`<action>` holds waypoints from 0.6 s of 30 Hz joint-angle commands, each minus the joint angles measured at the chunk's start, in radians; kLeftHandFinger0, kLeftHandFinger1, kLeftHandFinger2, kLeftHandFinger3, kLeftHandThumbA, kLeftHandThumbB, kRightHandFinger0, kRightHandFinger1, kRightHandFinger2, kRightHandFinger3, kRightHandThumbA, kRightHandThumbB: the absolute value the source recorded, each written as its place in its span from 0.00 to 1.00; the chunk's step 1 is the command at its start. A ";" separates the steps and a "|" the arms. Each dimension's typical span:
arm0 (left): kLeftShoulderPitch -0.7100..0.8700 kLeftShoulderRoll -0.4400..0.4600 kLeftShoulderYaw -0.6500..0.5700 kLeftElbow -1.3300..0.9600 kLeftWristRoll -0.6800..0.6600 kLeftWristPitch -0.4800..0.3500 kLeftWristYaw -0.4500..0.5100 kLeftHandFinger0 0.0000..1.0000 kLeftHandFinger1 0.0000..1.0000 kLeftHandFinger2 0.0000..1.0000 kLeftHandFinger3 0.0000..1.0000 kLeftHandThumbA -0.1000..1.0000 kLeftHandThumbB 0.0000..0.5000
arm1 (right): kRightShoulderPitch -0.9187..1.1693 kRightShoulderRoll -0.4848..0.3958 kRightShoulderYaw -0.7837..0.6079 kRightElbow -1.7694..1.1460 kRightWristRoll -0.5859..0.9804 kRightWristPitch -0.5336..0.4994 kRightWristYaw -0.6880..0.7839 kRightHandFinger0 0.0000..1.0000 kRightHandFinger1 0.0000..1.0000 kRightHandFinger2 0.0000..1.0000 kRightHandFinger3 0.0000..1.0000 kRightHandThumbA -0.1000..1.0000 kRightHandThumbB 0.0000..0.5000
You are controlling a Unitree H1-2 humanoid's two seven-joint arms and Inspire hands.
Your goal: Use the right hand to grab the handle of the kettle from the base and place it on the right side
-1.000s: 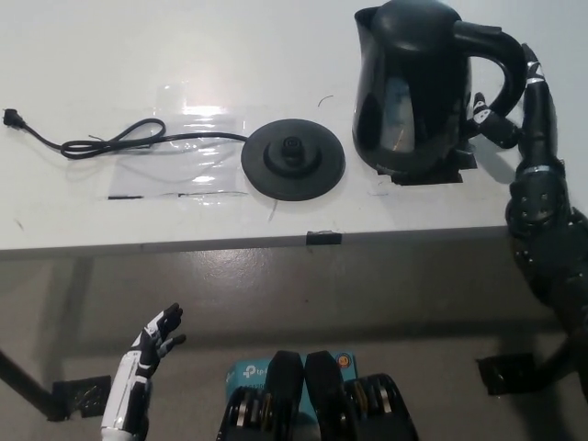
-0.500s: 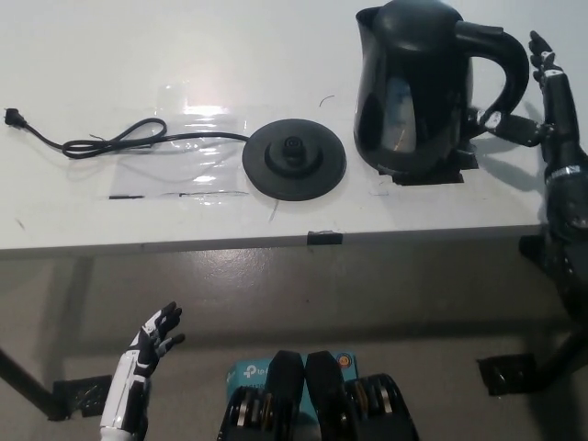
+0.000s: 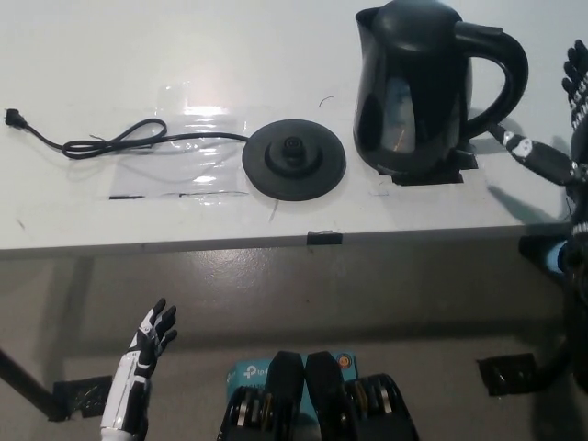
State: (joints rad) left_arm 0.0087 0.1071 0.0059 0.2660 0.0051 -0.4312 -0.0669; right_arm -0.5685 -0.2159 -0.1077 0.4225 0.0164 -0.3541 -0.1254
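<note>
The right hand (image 3: 562,138) is cut off at the picture's 3 o'clock edge, fingers spread and holding nothing, just clear of the kettle (image 3: 418,87). The kettle stands upright at 1 o'clock on black tape marks, its handle (image 3: 503,69) toward that hand, beside the round base (image 3: 294,159) — whose cord (image 3: 110,141) trails toward 9 o'clock. No writing on it is readable. The white table (image 3: 138,55) has a grey floor (image 3: 322,294) below. The left hand (image 3: 152,335) rests at 7 o'clock, open.
</note>
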 commanded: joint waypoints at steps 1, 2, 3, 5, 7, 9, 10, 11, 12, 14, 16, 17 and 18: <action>-0.026 0.023 0.018 -0.018 -0.018 -0.039 -0.003 1.00 1.00 1.00 1.00 1.00 1.00 | 0.145 0.083 -0.039 -0.670 -0.109 -0.053 -0.060 1.00 1.00 1.00 1.00 1.00 1.00; -0.025 0.022 0.018 -0.016 -0.024 -0.039 -0.006 1.00 1.00 1.00 1.00 1.00 1.00 | 0.183 0.111 -0.025 -0.718 -0.154 -0.050 -0.059 1.00 1.00 1.00 1.00 1.00 1.00; -0.030 0.022 0.018 -0.013 -0.024 -0.039 -0.006 1.00 1.00 1.00 1.00 1.00 1.00 | 0.208 0.129 -0.012 -0.748 -0.183 -0.054 -0.055 1.00 1.00 1.00 1.00 1.00 1.00; -0.032 0.023 0.017 -0.012 -0.018 -0.039 -0.004 1.00 1.00 1.00 1.00 1.00 1.00 | 0.266 0.164 0.023 -0.792 -0.208 -0.074 -0.036 1.00 1.00 1.00 1.00 1.00 1.00; -0.037 0.027 0.014 -0.011 -0.014 -0.039 -0.007 1.00 1.00 1.00 1.00 1.00 1.00 | 0.346 0.185 0.095 -0.795 -0.276 -0.116 -0.054 1.00 1.00 1.00 1.00 1.00 0.87; -0.037 0.032 0.013 -0.012 -0.012 -0.039 -0.009 1.00 1.00 1.00 1.00 1.00 1.00 | 0.405 0.193 0.134 -0.762 -0.278 -0.116 -0.042 1.00 1.00 1.00 1.00 1.00 0.86; -0.036 0.034 0.012 -0.015 -0.010 -0.039 -0.010 1.00 1.00 1.00 1.00 1.00 1.00 | 0.429 0.199 0.143 -0.738 -0.271 -0.116 -0.038 1.00 1.00 1.00 1.00 1.00 0.86; -0.037 0.036 0.012 -0.017 -0.006 -0.038 -0.009 1.00 1.00 1.00 1.00 1.00 1.00 | 0.448 0.207 0.154 -0.691 -0.261 -0.116 -0.049 1.00 1.00 1.00 1.00 1.00 0.83; -0.038 0.037 0.011 -0.018 -0.002 -0.036 -0.009 1.00 1.00 1.00 1.00 1.00 1.00 | 0.458 0.207 0.163 -0.663 -0.249 -0.116 -0.056 1.00 1.00 1.00 1.00 1.00 0.82; -0.045 0.038 0.008 -0.019 0.000 -0.033 -0.011 1.00 1.00 1.00 1.00 1.00 1.00 | 0.483 0.199 0.182 -0.553 -0.244 -0.116 -0.068 1.00 1.00 1.00 1.00 1.00 0.74; -0.049 0.039 0.006 -0.016 0.002 -0.039 -0.010 1.00 1.00 1.00 1.00 1.00 1.00 | 0.490 0.187 0.197 -0.467 -0.268 -0.116 -0.098 1.00 1.00 1.00 1.00 1.00 0.64; -0.051 0.038 0.002 -0.015 0.005 -0.039 -0.008 1.00 1.00 1.00 1.00 1.00 1.00 | 0.491 0.182 0.199 -0.397 -0.211 -0.116 -0.069 1.00 1.00 1.00 1.00 1.00 0.65; -0.051 0.038 0.000 -0.015 0.013 -0.039 -0.003 1.00 1.00 1.00 1.00 1.00 1.00 | 0.484 0.187 0.187 -0.332 -0.119 -0.116 -0.020 1.00 1.00 1.00 1.00 1.00 0.67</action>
State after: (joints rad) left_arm -0.0231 0.1313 0.0057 0.2815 0.0057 -0.4324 -0.0682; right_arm -0.0689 -0.0228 0.0788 -0.0256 -0.1520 -0.4007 -0.1602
